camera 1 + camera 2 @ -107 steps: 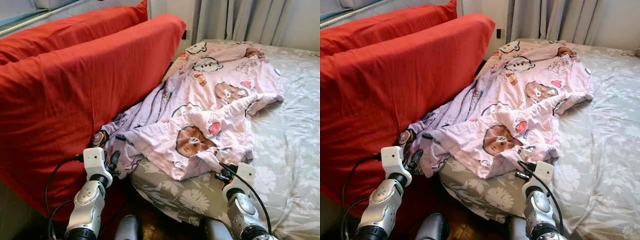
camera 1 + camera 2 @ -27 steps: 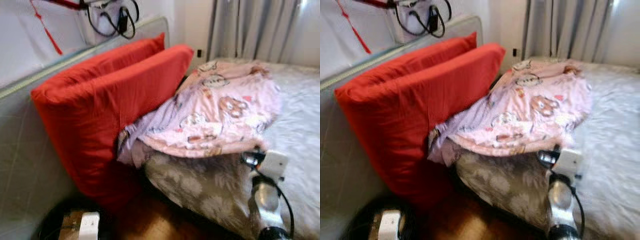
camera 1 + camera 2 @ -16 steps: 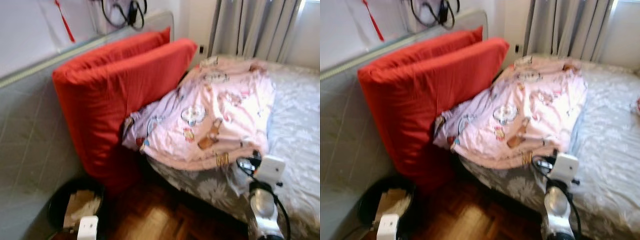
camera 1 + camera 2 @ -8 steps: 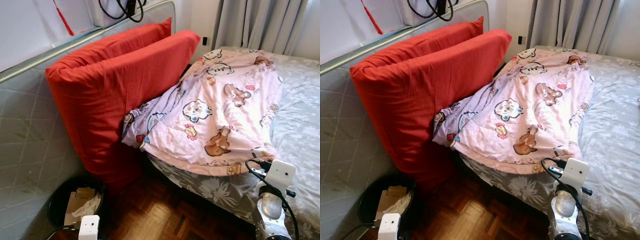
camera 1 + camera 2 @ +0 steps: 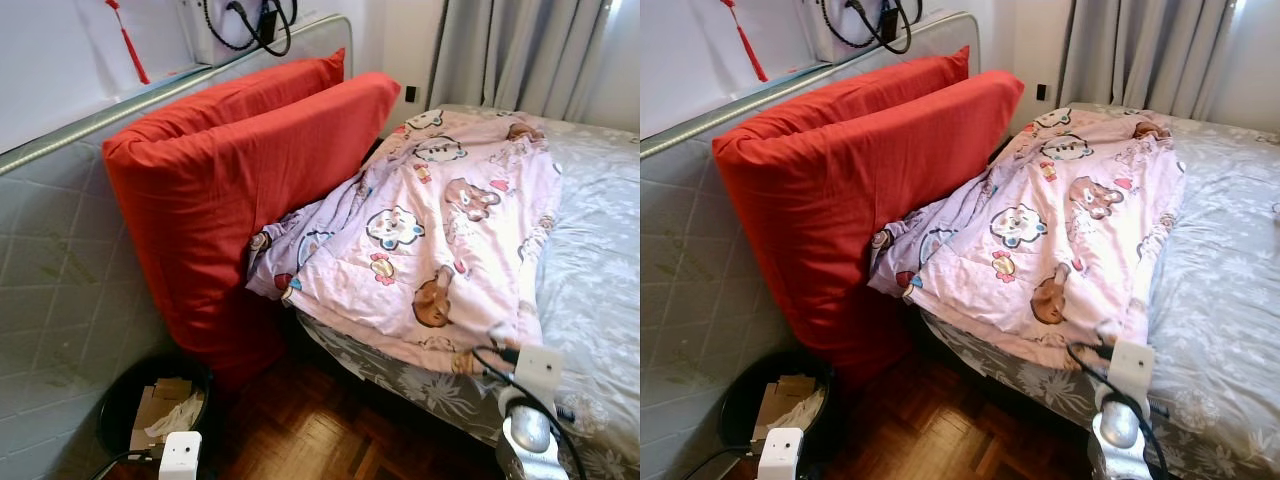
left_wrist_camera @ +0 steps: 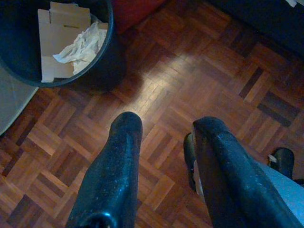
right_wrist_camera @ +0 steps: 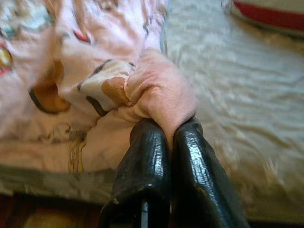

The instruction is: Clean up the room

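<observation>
the pink blanket (image 5: pixel 440 240) with cartoon animals lies in a loose heap on the bed (image 5: pixel 600 260), on the side next to the big red cushions (image 5: pixel 240 190). one edge of it slumps down against the front cushion, and the near edge hangs a little over the side of the bed.

the right gripper (image 7: pixel 166 130) is at that near edge. its two black fingers are squeezed together on a bunched fold of the blanket, with a pink lump of cloth puffing out just past the tips. the left gripper (image 6: pixel 161 137) hangs low beside the bed, over the wood floor (image 6: pixel 199 71) and near the dark bin (image 6: pixel 95 66) with paper in it. its fingers are spread apart and hold nothing.

the blanket looks soft, puffy and floppy. it should be light, but big, so it will sag and drag when pulled. it will not break. one pinch on a thick fold looks good for tugging, but the cloth could slip out if the pull is hard. to spread it flat on the bed, it would help to hold a corner or the edge, and a second hold farther along the same edge would keep it from bunching.
</observation>
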Controlling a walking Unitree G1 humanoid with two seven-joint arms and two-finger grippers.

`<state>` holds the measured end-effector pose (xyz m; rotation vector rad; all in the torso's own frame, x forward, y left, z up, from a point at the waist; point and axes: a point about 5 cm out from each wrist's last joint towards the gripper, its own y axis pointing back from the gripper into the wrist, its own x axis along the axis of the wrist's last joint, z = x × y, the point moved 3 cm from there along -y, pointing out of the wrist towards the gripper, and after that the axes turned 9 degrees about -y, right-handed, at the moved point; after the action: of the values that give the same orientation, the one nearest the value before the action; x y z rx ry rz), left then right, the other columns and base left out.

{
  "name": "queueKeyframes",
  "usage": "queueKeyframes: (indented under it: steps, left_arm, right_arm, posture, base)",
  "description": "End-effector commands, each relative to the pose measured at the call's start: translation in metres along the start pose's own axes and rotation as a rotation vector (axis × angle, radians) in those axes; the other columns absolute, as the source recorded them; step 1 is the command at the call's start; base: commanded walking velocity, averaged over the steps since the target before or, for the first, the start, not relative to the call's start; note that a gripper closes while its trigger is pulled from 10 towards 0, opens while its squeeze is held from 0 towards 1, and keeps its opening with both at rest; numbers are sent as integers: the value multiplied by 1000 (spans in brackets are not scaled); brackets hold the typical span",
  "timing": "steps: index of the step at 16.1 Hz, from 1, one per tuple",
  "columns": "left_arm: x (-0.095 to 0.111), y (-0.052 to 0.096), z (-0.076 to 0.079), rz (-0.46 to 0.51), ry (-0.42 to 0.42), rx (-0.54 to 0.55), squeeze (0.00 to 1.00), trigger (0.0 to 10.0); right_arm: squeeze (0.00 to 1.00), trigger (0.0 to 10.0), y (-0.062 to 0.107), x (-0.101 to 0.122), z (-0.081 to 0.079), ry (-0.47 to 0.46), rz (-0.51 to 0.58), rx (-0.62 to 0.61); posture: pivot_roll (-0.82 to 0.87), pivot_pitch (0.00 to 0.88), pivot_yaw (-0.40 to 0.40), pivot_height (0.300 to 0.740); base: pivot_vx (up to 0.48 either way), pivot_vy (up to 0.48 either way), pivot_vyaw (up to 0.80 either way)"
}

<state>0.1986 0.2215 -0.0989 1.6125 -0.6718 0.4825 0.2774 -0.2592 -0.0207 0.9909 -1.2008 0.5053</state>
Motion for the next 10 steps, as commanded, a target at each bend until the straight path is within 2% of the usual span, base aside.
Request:
queueKeyframes:
  steps: [1, 4, 10]
  left_arm:
    - [-6, 1, -1, -23, -9, -5, 0, 10000]
    - [-5, 1, 1, -22, -17, -13, 0, 10000]
    - [-5, 1, 1, -19, -23, -16, 0, 10000]
  right_arm:
    - [0, 10000, 3, -13, 5, 6, -57, -14]
    - [0, 10000, 5, -25, 14, 12, -117, -53]
    - [0, 10000, 3, -22, 20, -7, -119, -80]
  posture:
    - [13, 0, 58, 740]
    - [16, 0, 59, 740]
    - [15, 0, 60, 740]
  base:
    - [0, 0, 0]
    - [0, 0, 0]
    - [0, 0, 0]
